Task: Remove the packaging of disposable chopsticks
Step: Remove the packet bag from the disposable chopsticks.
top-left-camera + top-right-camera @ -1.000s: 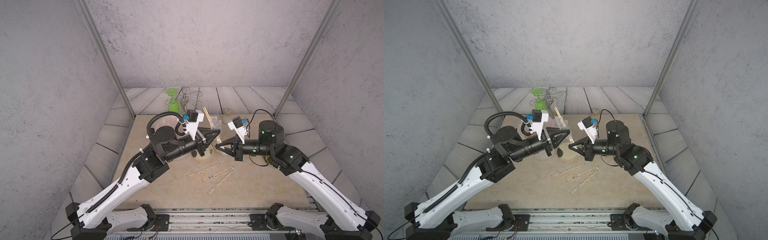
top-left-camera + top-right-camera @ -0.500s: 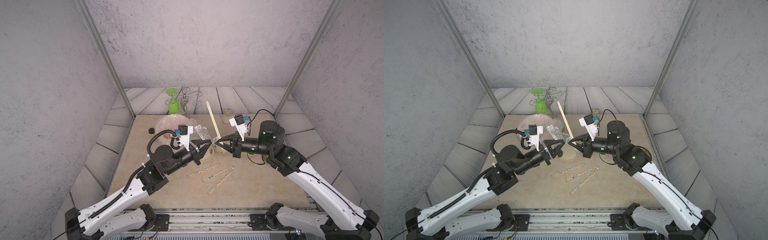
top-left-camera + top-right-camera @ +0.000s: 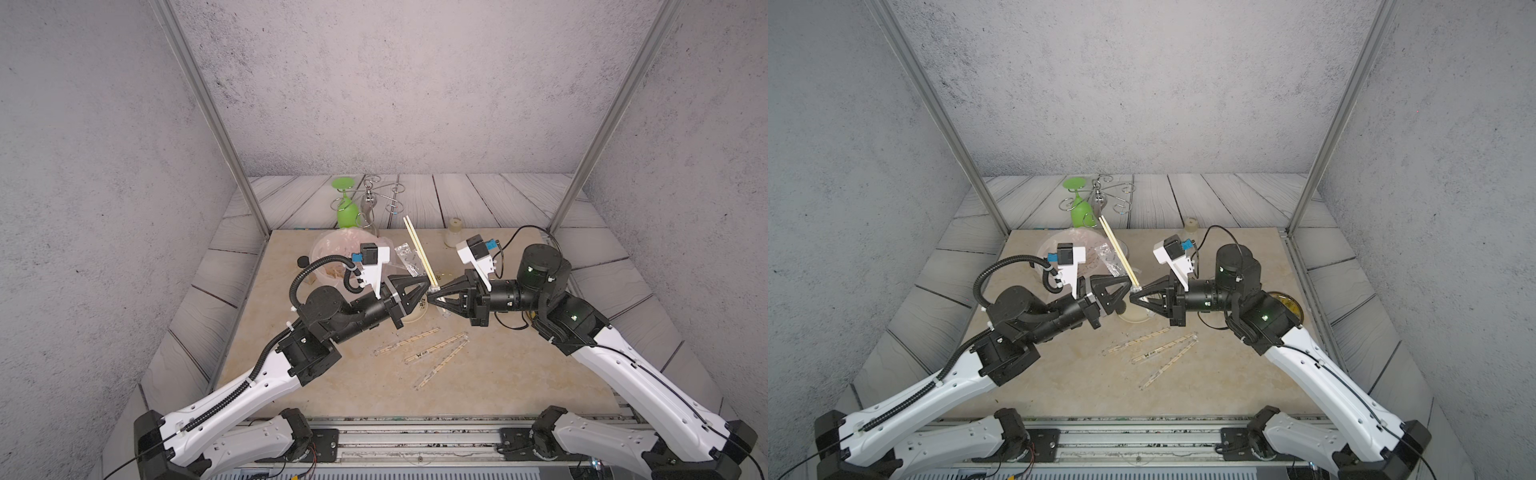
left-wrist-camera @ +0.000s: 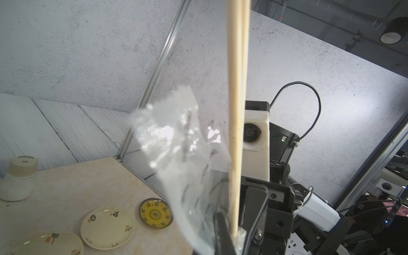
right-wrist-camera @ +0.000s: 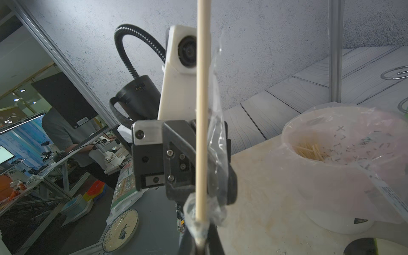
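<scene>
Clamped shut in the right gripper (image 3: 432, 296), by the lower end only: the disposable chopsticks (image 3: 420, 251), a bare pale pair raised off the table (image 3: 498, 382), above a small plate (image 3: 413, 318). Long axis steep, close to upright, leaning back and a little toward the left arm's side in both top views. Free end pointing up at the rear wall, near the green glass (image 3: 347, 214); gripped end pointing down at the table. On the left arm's side of the sticks, touching them low down: the packaging (image 3: 409, 259), a clear printed sleeve, mostly off the wood and flaring up and away from that lower end, with a crumpled part wrapped round the sticks just above the right gripper's tips in the right wrist view. Tip to tip with the right gripper, just beside the same lower end: the left gripper (image 3: 427, 289), the nearer of the two to the loose plastic. Closed on the sleeve, not parted. Probably decisive for the next move: packaging lying to the left of the sticks yet anchored at the bottom, hence a pull sideways toward the left arm, across the long axis rather than along it, with some risk of the crumpled part catching under the right grip. Flat on the table nearer the rail, well apart from both grippers: three wrapped pairs (image 3: 436, 347), untouched.
</scene>
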### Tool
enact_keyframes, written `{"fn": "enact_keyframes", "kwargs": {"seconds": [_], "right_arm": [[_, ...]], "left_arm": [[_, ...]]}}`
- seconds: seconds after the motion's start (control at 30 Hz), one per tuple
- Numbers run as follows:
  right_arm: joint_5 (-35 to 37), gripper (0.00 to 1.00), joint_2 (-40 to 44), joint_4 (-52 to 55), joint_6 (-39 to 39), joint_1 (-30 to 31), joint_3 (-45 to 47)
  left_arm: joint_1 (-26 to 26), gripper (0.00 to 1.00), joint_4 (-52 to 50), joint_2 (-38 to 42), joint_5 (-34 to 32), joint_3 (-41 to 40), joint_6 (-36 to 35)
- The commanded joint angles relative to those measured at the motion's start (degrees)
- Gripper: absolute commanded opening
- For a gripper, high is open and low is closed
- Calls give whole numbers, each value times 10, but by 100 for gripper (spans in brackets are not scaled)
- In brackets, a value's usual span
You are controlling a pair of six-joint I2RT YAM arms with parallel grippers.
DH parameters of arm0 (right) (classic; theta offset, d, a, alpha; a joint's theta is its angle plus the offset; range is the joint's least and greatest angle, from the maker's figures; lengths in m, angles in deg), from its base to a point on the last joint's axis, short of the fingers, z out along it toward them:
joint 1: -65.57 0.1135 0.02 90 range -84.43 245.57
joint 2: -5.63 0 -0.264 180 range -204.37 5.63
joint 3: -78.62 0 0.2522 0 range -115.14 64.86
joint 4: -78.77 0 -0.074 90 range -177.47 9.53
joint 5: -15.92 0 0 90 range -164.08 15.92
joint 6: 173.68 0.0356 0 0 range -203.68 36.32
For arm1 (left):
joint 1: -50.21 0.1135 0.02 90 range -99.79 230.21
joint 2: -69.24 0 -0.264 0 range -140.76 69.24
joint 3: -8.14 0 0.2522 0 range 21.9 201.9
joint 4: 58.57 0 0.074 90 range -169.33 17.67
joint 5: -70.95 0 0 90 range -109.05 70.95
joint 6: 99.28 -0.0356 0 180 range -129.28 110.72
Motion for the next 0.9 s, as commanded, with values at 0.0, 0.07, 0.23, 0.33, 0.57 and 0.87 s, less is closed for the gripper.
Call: {"fn": "enact_keyframes", "kwargs": {"seconds": [0.0, 0.07, 0.23, 0.33, 0.57, 0.87], "right_arm": [[27, 0, 20, 7, -15, 0, 1], [65, 0, 24, 30, -26, 0, -4], [138, 0, 21, 110, -74, 0, -27], [137, 0, 5, 156, -107, 0, -47], [33, 0, -1, 160, -141, 0, -41], [-66, 0, 2, 78, -86, -1, -11]], "left_arm": [[3, 26, -12, 22, -5, 15, -11], [4, 39, -55, 42, -57, 10, -16], [4, 44, -169, 141, -256, -21, -29], [6, 47, -189, 186, -256, -8, -66], [14, 53, -359, 90, -191, 189, -144], [76, 53, -260, 50, -19, 159, -21]]}}
